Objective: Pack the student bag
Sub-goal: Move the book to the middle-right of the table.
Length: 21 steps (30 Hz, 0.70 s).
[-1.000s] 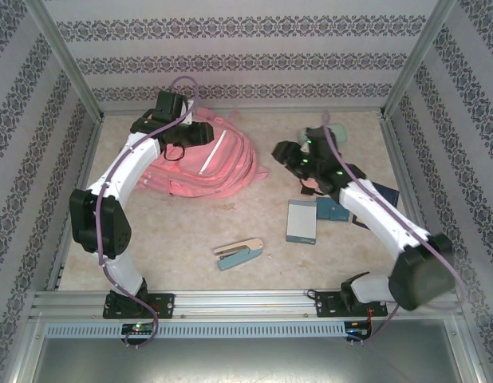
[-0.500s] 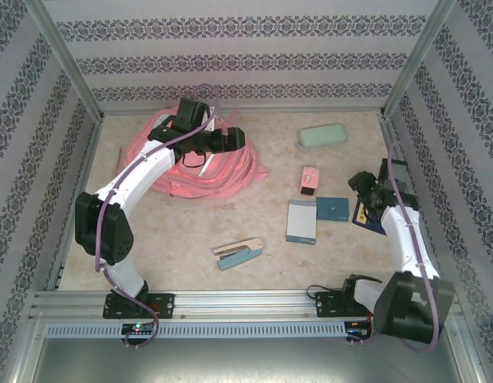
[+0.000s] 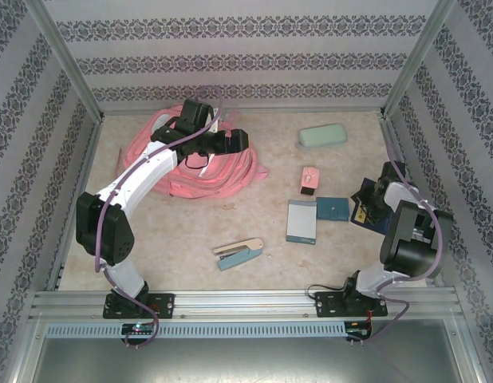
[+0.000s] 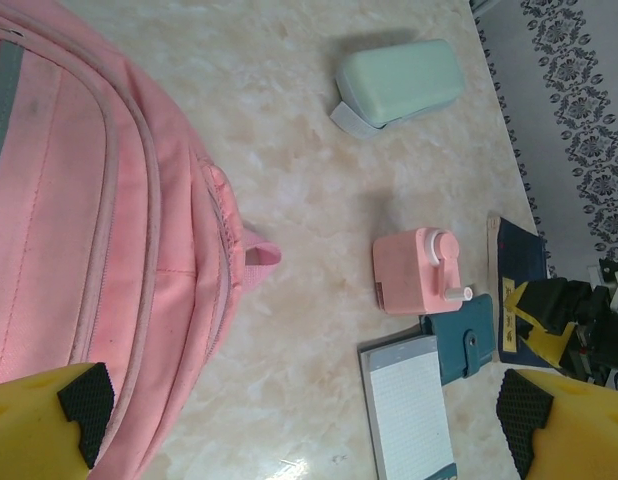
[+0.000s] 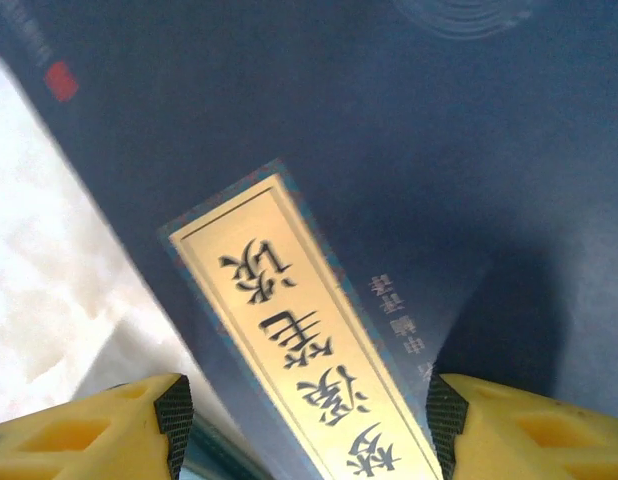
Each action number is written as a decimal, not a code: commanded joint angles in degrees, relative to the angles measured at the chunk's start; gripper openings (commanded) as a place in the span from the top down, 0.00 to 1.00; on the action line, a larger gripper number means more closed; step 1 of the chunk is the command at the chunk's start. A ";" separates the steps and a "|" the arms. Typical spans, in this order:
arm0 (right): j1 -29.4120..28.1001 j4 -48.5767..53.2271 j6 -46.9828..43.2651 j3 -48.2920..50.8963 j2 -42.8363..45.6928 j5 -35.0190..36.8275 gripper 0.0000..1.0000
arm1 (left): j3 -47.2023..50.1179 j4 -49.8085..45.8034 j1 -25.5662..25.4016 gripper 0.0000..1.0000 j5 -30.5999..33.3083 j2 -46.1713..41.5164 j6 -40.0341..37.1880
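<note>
Scanning from above, we find the student bag (image 3: 230,171) lying upper left on the worktop (image 3: 191,231), the left claw (image 3: 240,140) spread wide over its right edge; far right, the right claw (image 5: 304,405) stands apart above a dark blue book (image 5: 389,150).

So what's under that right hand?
Under the right hand sits a dark blue book with a gold title strip, on the table. Anything beneath the book is covered.

There is one pink backpack (image 3: 222,171), one mint-green pencil case (image 3: 322,136), one pink pencil sharpener (image 3: 309,180) and one stapler (image 3: 238,254). Also one notepad (image 3: 301,221), one teal wallet (image 3: 333,209) and one dark blue book (image 5: 289,120).
</note>
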<state>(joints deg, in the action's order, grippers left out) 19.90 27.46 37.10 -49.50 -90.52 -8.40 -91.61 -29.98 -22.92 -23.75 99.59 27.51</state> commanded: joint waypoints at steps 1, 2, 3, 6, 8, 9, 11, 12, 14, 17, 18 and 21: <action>-5.02 -1.04 0.36 -1.21 -3.67 -5.28 0.35 | -0.30 -0.25 -0.49 0.00 0.28 -0.05 0.18; -6.40 -1.26 0.98 -1.51 -4.31 -5.90 0.35 | -0.40 -0.32 -0.56 0.00 0.29 0.05 0.18; -7.97 -1.56 1.74 -1.78 -5.03 -6.32 0.35 | -0.49 -0.37 -0.60 0.00 0.35 0.12 0.21; -12.30 -1.82 3.44 -3.17 -6.41 -7.21 0.36 | -0.76 -0.65 -0.58 0.00 0.60 0.44 0.11; -15.23 -1.80 4.26 -4.30 -6.73 -7.11 0.36 | -0.81 -0.78 -0.55 0.00 0.57 0.44 0.00; -16.68 -1.84 4.49 -4.85 -6.93 -7.20 0.36 | -0.68 -0.82 -0.55 0.00 0.60 0.43 -0.08; -19.02 -1.47 4.64 -6.02 -7.50 -7.17 0.37 | -0.38 -0.79 -0.56 0.00 0.46 0.27 -0.17; -20.32 -1.44 4.70 -6.77 -7.94 -7.20 0.37 | -0.17 -0.68 -0.59 0.00 0.39 0.19 -0.17; -22.90 -1.36 4.56 -8.13 -9.15 -7.15 0.37 | 0.20 -0.52 -0.55 0.00 0.34 0.05 -0.17; -25.78 -1.28 4.60 -10.00 -11.25 -7.54 0.38 | 0.12 -1.06 -0.85 0.00 1.61 0.08 -0.30; -26.31 -1.25 4.72 -10.39 -11.72 -7.79 0.38 | -0.04 -1.29 -1.19 0.01 1.97 0.14 -0.51; -27.16 -1.20 4.61 -11.32 -11.69 -7.50 0.38 | -0.56 -0.99 -2.33 0.04 2.06 0.58 -0.46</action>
<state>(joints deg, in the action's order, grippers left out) -6.55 24.43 40.75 -60.12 -100.84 -14.68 -91.61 -30.09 -23.66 -22.59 99.68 27.49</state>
